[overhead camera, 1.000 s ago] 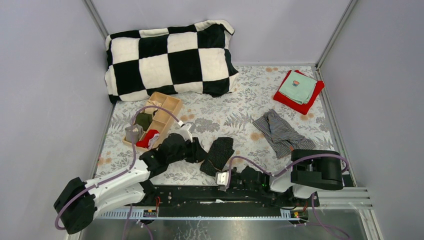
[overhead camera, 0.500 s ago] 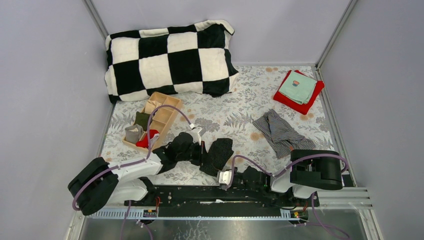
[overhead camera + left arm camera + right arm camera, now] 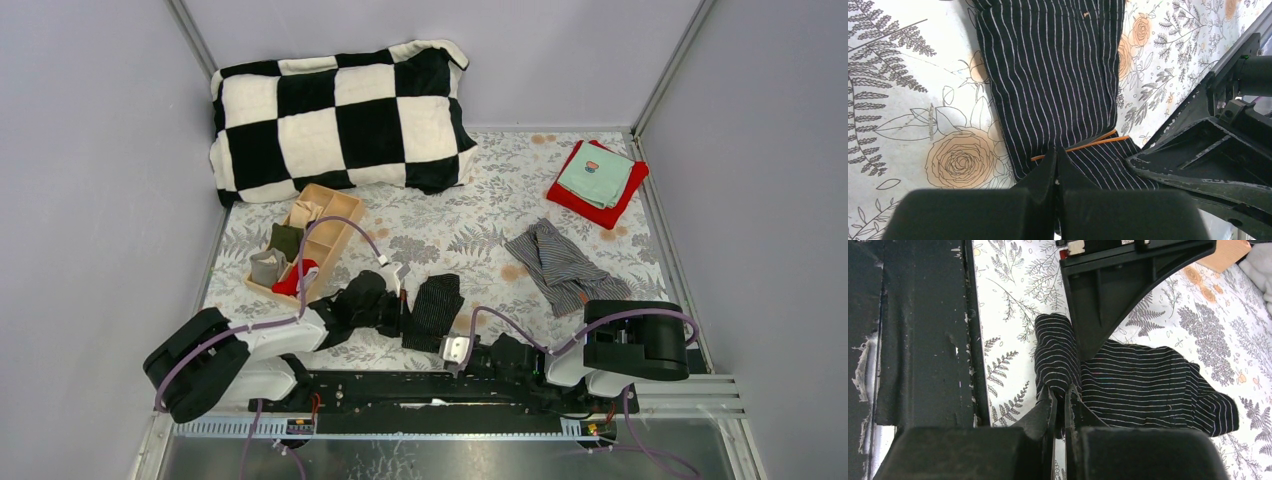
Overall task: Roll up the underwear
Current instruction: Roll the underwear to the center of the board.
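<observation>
Though partly hidden beneath left gripper point(image 3: 1056, 155) and right gripper point(image 3: 1060, 392), black pinstriped boxers point(image 3: 436, 300), clamped in both, pinch points unclear.

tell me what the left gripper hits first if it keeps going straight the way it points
The black striped shorts: the left gripper is shut on their orange-trimmed edge, so it would push into that cloth, as far as depth shows.

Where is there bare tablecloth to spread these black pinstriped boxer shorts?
Widest free patch: the floral tablecloth mid-table, bordered by the black-and-white checkered pillow, wooden divided tray, grey striped boxer shorts and black pinstriped boxer shorts. Crowded: the near edge, where left gripper and right gripper pinch them.
</observation>
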Available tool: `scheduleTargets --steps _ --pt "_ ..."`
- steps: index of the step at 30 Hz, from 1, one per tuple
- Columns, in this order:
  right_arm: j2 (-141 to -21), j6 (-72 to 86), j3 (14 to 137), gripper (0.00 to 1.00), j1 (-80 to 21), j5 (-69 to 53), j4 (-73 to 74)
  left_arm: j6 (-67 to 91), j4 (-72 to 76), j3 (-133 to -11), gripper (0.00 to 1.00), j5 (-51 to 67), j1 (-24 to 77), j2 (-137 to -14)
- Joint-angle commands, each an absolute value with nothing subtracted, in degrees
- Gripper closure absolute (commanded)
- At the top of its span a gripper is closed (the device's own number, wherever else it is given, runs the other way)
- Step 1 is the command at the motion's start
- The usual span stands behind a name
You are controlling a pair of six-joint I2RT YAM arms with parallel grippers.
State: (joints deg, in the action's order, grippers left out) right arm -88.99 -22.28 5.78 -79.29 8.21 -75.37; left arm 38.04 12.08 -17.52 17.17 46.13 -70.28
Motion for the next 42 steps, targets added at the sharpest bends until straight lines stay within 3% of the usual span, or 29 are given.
scheduleTargets --steps 1,17,26,42 --pt "-88.7 -17.9 5.6 1.00 -79.1 12.9 -79.8 37.2 12.0 -16.4 1.00 17.3 46.0 -72.2" --pt "-81.1 6.9 5.6 1.00 -79.1 23.4 -69.2 36.5 7.0 -19.7 1.00 13.1 46.0 -73.9" --pt "-74.1 21.7 10.3 1.00 -78.8 26.5 -45.8 36.5 6.1 -21.5 1.00 12.0 46.0 -74.1" --pt "-80.3 39.8 15.6 1.00 -71.6 25.9 -32.3 38.2 5.6 -21.2 1.00 11.6 46.0 -72.5"
